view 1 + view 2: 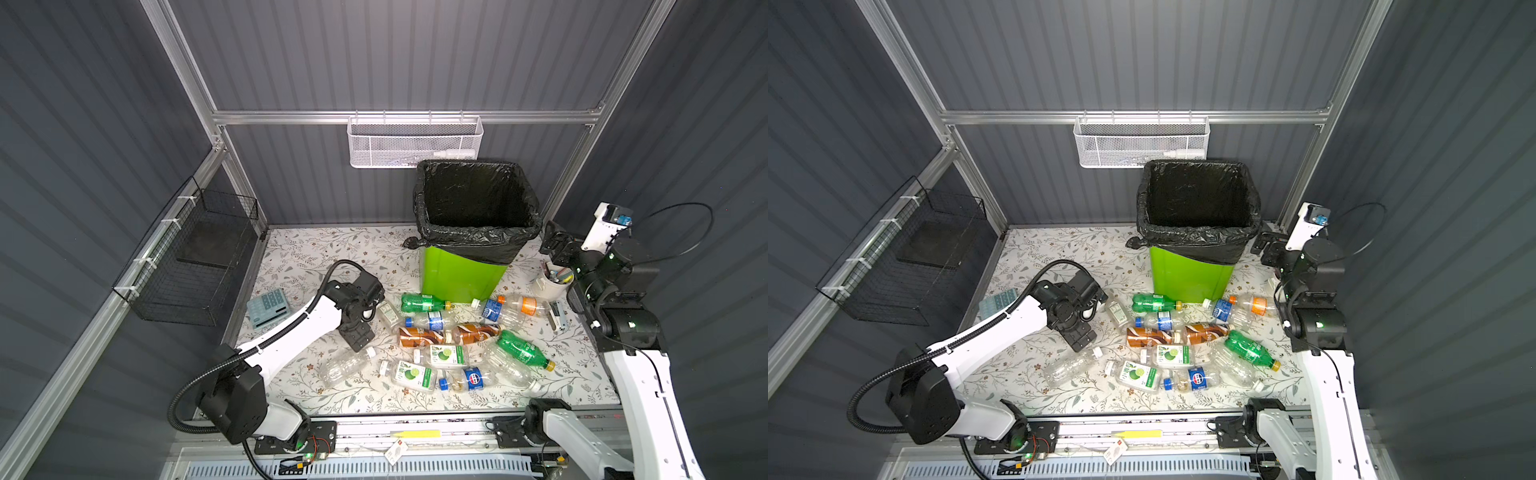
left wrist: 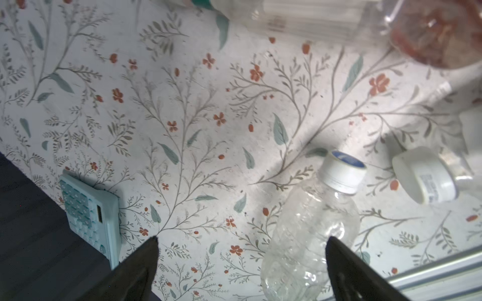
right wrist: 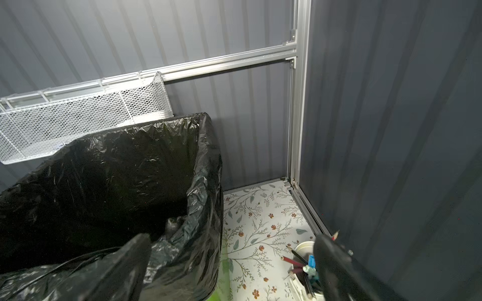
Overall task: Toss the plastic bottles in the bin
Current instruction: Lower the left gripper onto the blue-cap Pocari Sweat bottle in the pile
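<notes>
Several plastic bottles (image 1: 446,355) (image 1: 1167,355) lie on the floral table in front of the bin (image 1: 457,274) (image 1: 1187,278), which is green with a black bag. My left gripper (image 1: 357,338) (image 1: 1079,338) (image 2: 241,242) hangs open just above a clear bottle (image 1: 347,365) (image 2: 310,229) with a white cap; the bottle's body lies beside one finger, not gripped. My right gripper (image 1: 555,245) (image 1: 1268,247) (image 3: 234,239) is open and empty at the bin's right rim (image 3: 203,182). What lies inside the bin is too dark to see.
A white cup of pencils (image 1: 550,282) (image 3: 305,263) and a stapler (image 1: 557,316) stand under the right arm. A pale blue calculator (image 1: 268,307) (image 2: 88,216) lies left of the left gripper. A white mesh basket (image 1: 415,145) hangs on the back wall, a black wire basket (image 1: 195,257) on the left wall.
</notes>
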### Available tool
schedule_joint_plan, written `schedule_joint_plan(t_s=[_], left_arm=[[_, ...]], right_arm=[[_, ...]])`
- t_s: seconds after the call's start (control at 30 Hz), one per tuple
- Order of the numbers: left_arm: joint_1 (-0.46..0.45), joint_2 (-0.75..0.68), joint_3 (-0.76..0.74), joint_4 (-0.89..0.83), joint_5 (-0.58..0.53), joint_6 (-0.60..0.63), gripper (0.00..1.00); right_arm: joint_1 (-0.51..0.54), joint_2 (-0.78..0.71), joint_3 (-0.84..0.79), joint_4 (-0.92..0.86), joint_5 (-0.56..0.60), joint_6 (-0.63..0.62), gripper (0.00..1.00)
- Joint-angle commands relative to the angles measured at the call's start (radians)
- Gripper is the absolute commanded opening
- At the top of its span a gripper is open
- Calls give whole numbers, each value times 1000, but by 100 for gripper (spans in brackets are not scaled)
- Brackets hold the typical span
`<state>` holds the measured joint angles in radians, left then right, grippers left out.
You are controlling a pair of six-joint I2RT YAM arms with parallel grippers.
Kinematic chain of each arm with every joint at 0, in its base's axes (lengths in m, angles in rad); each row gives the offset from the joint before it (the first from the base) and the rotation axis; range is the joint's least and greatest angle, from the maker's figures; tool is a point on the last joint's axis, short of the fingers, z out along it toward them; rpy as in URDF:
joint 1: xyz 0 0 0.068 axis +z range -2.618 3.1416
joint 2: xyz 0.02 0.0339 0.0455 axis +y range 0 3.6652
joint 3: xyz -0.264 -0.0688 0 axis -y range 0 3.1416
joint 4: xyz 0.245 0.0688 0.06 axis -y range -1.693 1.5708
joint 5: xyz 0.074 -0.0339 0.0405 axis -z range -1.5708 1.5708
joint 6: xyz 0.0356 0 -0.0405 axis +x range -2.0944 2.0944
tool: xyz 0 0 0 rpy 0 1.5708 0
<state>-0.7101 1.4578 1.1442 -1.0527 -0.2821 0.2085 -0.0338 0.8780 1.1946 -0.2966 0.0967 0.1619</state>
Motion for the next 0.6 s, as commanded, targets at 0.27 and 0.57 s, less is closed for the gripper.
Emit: schedule_joint_plan(t_s=[0.27, 0.57], left_arm=[[-99, 82, 112, -94, 36, -209, 100], [-112, 217, 122, -146, 78, -308, 98]], right_arm=[[-23, -46, -27, 26, -29, 55, 99], [-34, -21, -45, 53, -78, 91, 99]])
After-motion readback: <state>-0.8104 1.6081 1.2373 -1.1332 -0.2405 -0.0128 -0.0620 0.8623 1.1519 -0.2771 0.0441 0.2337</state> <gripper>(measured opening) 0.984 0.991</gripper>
